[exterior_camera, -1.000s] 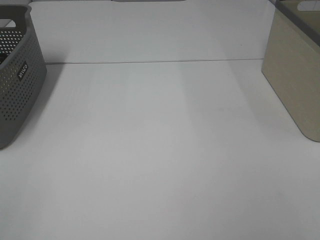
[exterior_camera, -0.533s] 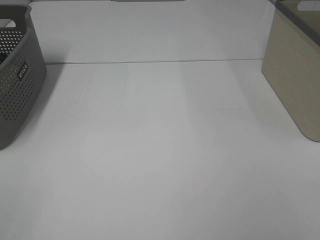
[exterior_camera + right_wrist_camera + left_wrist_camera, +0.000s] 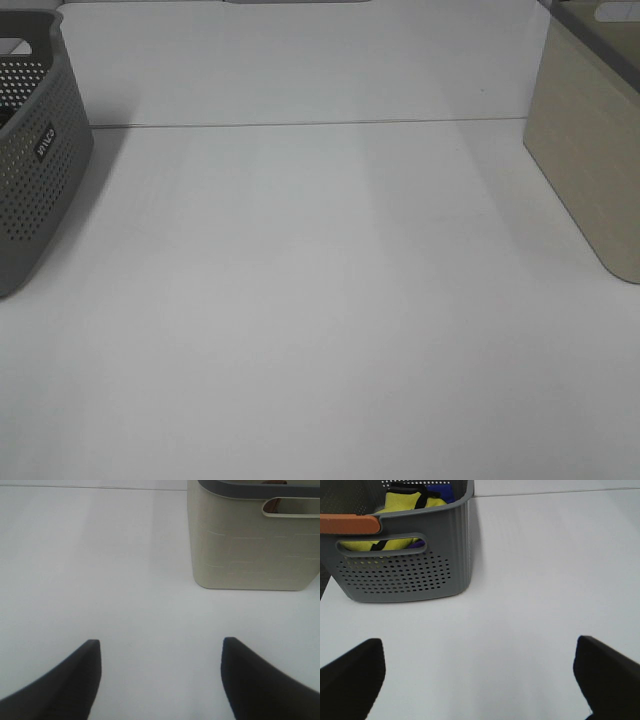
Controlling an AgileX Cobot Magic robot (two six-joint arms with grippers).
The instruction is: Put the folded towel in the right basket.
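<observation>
No folded towel shows on the table [image 3: 320, 300]. The right basket [image 3: 595, 130] is beige with a grey rim and stands at the right edge; it also shows in the right wrist view [image 3: 250, 545], with a sliver of something brown at its top. My right gripper [image 3: 160, 680] is open and empty above the bare table, short of this basket. My left gripper [image 3: 480, 680] is open and empty, short of the grey perforated left basket [image 3: 405, 570]. That basket holds a yellow cloth with black straps [image 3: 405, 505] and something blue. Neither gripper shows in the exterior high view.
The grey left basket [image 3: 30, 160] stands at the table's left edge and has an orange grip [image 3: 347, 524] on its rim. A seam [image 3: 300, 124] runs across the table at the back.
</observation>
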